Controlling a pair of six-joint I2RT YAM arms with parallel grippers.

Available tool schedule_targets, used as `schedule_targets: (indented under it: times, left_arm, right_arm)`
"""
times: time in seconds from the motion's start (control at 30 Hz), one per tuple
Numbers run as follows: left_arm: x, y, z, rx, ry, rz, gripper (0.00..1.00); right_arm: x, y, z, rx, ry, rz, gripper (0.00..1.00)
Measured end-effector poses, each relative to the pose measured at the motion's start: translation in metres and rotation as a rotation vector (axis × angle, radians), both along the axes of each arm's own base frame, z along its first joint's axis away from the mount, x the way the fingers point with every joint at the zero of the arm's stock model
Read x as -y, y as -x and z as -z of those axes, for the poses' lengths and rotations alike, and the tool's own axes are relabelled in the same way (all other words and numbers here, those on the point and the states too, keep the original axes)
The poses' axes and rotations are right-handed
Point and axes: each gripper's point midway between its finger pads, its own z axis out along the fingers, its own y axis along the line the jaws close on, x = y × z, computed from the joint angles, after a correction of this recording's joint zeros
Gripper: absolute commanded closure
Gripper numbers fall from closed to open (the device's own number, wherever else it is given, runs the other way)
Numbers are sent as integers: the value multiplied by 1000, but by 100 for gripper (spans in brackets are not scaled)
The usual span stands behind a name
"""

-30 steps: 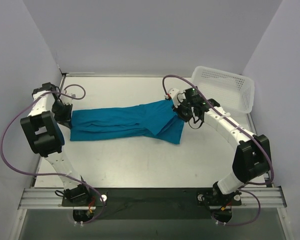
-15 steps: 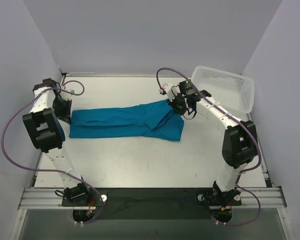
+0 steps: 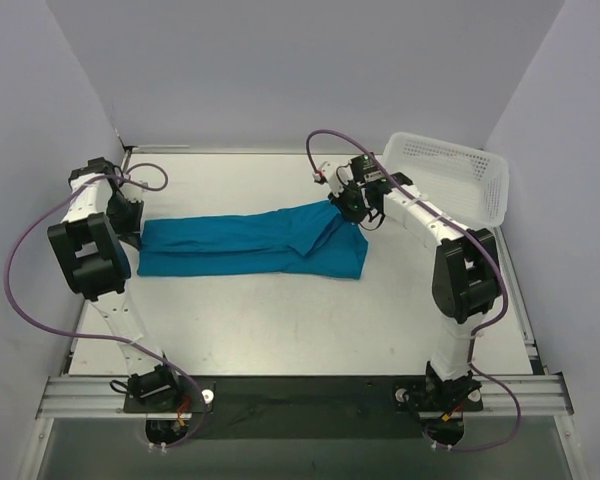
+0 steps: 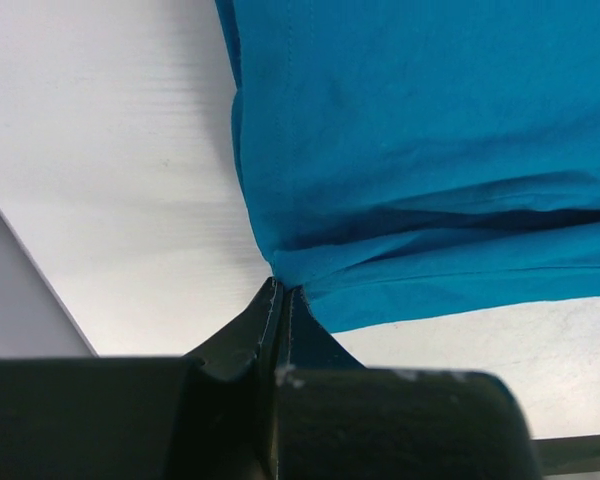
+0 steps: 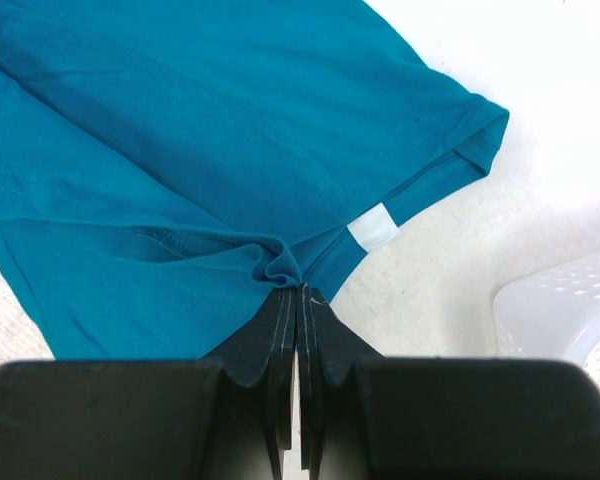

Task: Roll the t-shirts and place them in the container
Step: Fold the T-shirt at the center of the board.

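Observation:
The teal-blue t-shirt lies folded into a long band across the middle of the table. My left gripper is at its left end, shut on a pinch of the cloth's edge. The t-shirt spreads away from those jaws. My right gripper is at the band's far right corner, shut on a small bunched fold of cloth. In the right wrist view the t-shirt shows a hemmed sleeve and a white label close to the jaws.
A white mesh basket stands at the back right, just behind my right arm; its corner shows in the right wrist view. The left wall runs close beside my left arm. Bare white tabletop lies in front of the shirt.
My right gripper has moved back and a little left, still holding the cloth, and the shirt's right end has drawn flatter. The left gripper has barely shifted.

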Motion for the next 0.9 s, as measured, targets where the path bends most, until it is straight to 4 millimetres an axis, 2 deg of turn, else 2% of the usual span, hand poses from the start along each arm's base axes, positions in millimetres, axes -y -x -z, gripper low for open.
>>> schedule_targets:
  times: [0.23, 0.27, 0.3, 0.37, 0.4, 0.5, 0.57, 0.6, 0.67, 0.77, 0.83, 0.9]
  left_arm:
    - [-5, -8, 0, 9, -24, -7, 100]
    - [-5, -8, 0, 7, -26, -8, 95]
    - [-6, -7, 1, 4, -27, -9, 83]
    - [-7, -7, 3, -3, -33, -20, 81]
    - [-7, -7, 3, -4, -35, -20, 76]
    - [-8, -7, 2, -5, -41, -32, 70]
    - [-10, -10, 0, 10, -48, -36, 68]
    - [-11, -12, -2, 21, -53, -38, 67]
    - [-12, -18, -12, 59, -64, -42, 66]
    - [-11, -29, -40, 150, -75, -36, 66]
    - [-3, -34, -58, 209, -67, -22, 67]
    - [12, -33, -69, 248, -49, 6, 72]
  right_arm:
    - [-6, -14, 2, 9, 0, 1, 100]
    - [-6, -15, 2, 10, 0, 1, 100]
    - [-7, -16, 2, 10, 0, 2, 100]
    - [-8, -20, 4, 12, 4, 4, 100]
    - [-8, -21, 4, 12, 6, 6, 91]
    - [-8, -25, 8, 14, 22, 24, 74]
    - [-6, -27, 9, 14, 31, 49, 68]
    - [-4, -28, 8, 15, 35, 62, 61]
    - [-3, -29, 5, 19, 35, 76, 59]
    - [-3, -25, 0, 15, 29, 81, 59]
    - [-6, -19, -4, -2, 9, 61, 59]
    - [-11, -8, -8, -32, -16, 24, 60]
